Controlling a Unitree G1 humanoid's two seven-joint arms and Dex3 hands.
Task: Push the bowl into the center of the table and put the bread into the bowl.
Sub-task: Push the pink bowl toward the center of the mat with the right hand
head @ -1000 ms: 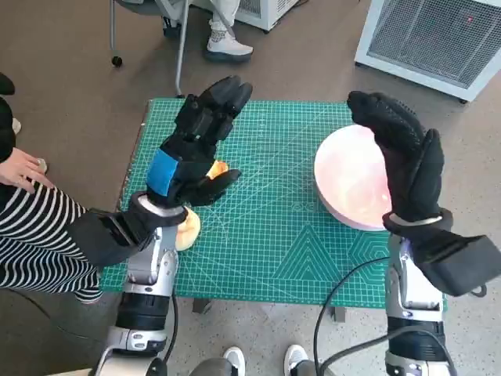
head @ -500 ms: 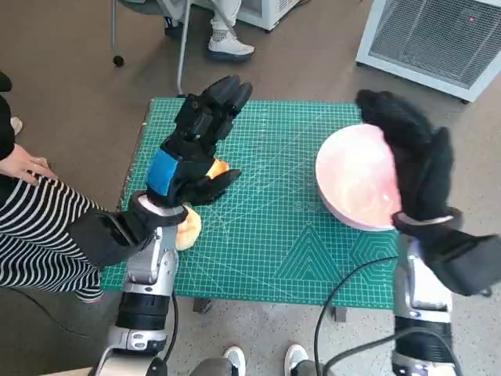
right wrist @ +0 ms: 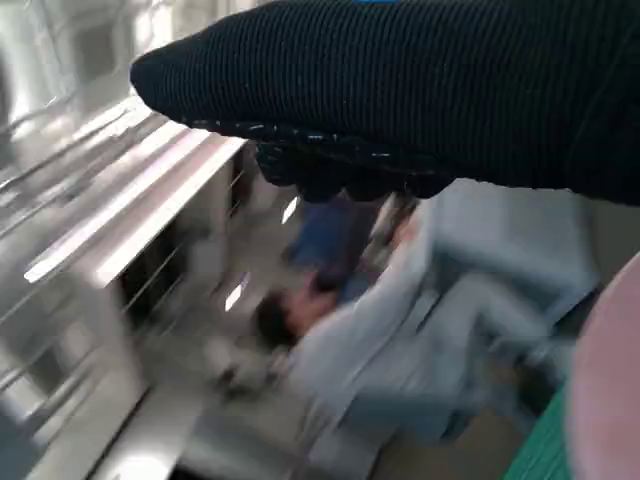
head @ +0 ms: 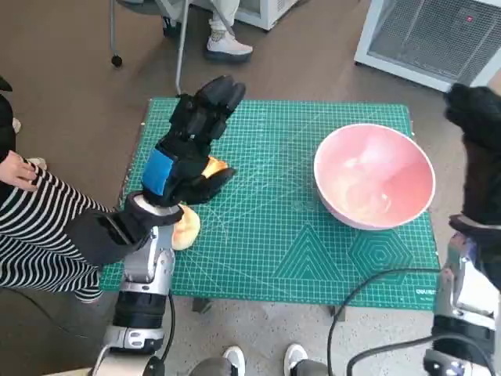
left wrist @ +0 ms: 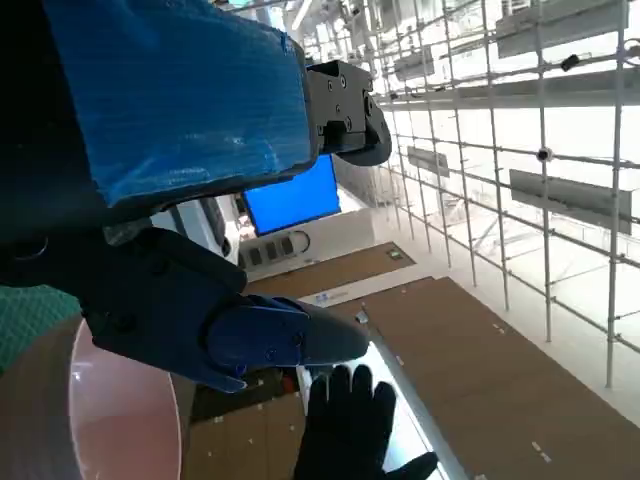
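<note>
Bowl at the right of the mat, not yet centred; bread at the left, not yet lifted.

The pink bowl (head: 374, 175) sits empty on the green cutting mat (head: 274, 235), toward its right edge. The right hand (head: 479, 153) stands just off the bowl's outer side, placed, in my judgement, to push it inward; whether its fingers are spread or curled cannot be told from the blurred views. The left hand (head: 190, 145) hovers over the bread (head: 185, 228) with fingers extended and released, grasping nothing, apparently waiting to pick it up. Small print at the mat's near right corner is too small to read. A person's striped clothing (head: 35, 235) shows at left.
</note>
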